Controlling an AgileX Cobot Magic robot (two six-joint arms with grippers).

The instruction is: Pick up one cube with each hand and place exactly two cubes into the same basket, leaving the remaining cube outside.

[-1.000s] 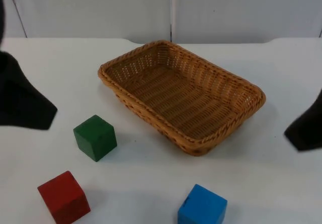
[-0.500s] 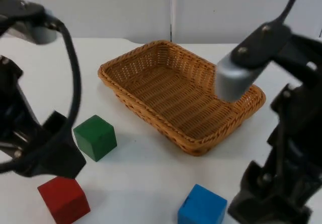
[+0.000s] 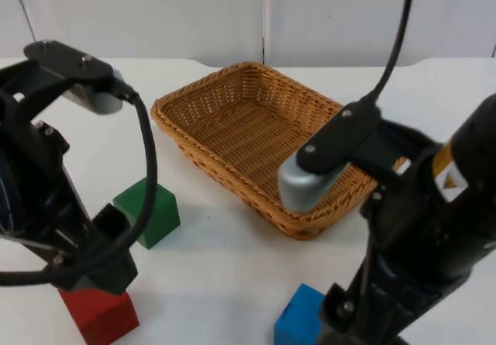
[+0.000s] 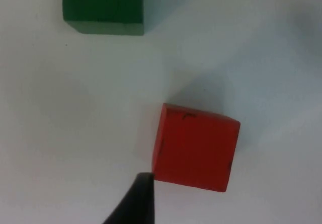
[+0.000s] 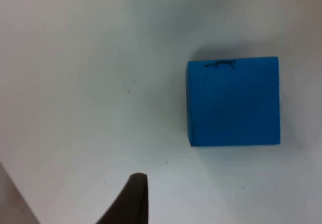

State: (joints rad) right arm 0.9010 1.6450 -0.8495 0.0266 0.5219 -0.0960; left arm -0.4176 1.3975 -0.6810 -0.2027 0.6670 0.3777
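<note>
Woven tan wicker forms the rectangular basket (image 3: 279, 147) at the upper centre of the top view, lying on the white table (image 3: 232, 260) with nothing in it. All three cubes sit outside it: the green wooden cube (image 3: 155, 209) at the left of centre just off the basket's near-left wall, the red wooden cube (image 3: 101, 314) in the lower left corner, and the blue wooden cube (image 3: 298, 322) at the lower edge, right of centre.

The left gripper (image 3: 97, 271) hangs over the red cube, covering part of its top in the top view; from the left wrist, one black fingertip (image 4: 136, 199) stands at the red cube's (image 4: 195, 146) near corner, and the green cube (image 4: 103, 7) lies well beyond. The right gripper (image 3: 349, 318) stands above the blue cube; from its wrist the blue cube (image 5: 233, 102) sits off to one side of the fingertip (image 5: 132, 199). How wide either pair of fingers is set I cannot tell.

The step in hand looks like the approach before grasping. To do it well, each arm should probably shift sideways until its cube lies between the fingers, turn the wrist so the pads meet flat opposite faces rather than corners, and only then descend. The red cube sits slightly skewed to the finger, so squaring up matters most there.
</note>
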